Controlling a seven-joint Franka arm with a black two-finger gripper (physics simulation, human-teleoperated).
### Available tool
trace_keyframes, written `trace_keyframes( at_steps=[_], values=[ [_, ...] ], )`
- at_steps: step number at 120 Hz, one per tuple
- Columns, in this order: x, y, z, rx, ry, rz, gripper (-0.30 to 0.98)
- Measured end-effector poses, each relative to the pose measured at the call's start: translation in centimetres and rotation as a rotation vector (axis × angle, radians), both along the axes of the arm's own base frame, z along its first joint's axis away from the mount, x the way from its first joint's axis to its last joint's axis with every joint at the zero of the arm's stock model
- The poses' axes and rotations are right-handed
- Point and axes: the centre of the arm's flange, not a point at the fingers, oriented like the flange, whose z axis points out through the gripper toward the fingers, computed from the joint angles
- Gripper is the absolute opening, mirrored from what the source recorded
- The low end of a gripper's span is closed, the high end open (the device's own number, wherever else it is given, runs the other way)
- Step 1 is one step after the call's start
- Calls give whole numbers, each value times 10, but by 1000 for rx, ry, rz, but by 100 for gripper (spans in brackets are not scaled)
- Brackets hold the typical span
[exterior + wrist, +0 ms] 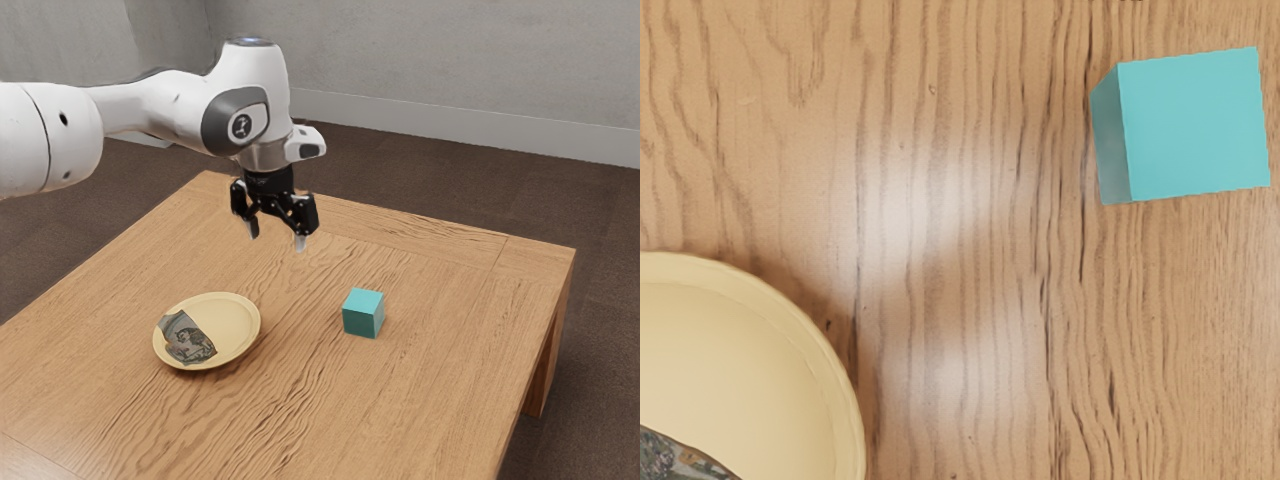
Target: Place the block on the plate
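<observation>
A small turquoise block [363,313] is seen on a wooden table [450,390], set well apart from a pale yellow plate [234,323] and toward the exterior view's right. The block is shaped as a neat cube — straight-edged, sharp-cornered and plainly colored, with its flat base resting on the wood. Its top is caught by the light and shown in a brighter, milkier turquoise, while the two side faces visible in the exterior view are cast in deeper teal. In the wrist view, the broad top is presented almost square-on, flanked by a narrow strip of one shaded side.

The plate is pictured as round and shallow, with a raised rim; part of it is covered by a dark gray, ragged-edged patch [187,340] bearing a paler design. A soft patch of glare is reflected by the grained tabletop between plate and block in the wrist view.

Above the table, the black gripper [276,238] is suspended at the end of a white robot arm [150,100], pointed downward and clear of both objects. Its two fingers are spread wide — a gap is plainly seen between their pale tips.
</observation>
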Motion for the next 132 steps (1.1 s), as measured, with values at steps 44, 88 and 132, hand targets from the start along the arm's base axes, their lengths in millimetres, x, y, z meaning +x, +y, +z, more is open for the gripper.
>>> trace_keyframes(
  at_steps=[44,88,132],
  values=[
    [67,-77,-118,-33,-61,59,69],
    [76,-85,-167,-38,-76,138,69],
    [76,-92,-191,-34,-68,198,69]
  ],
)
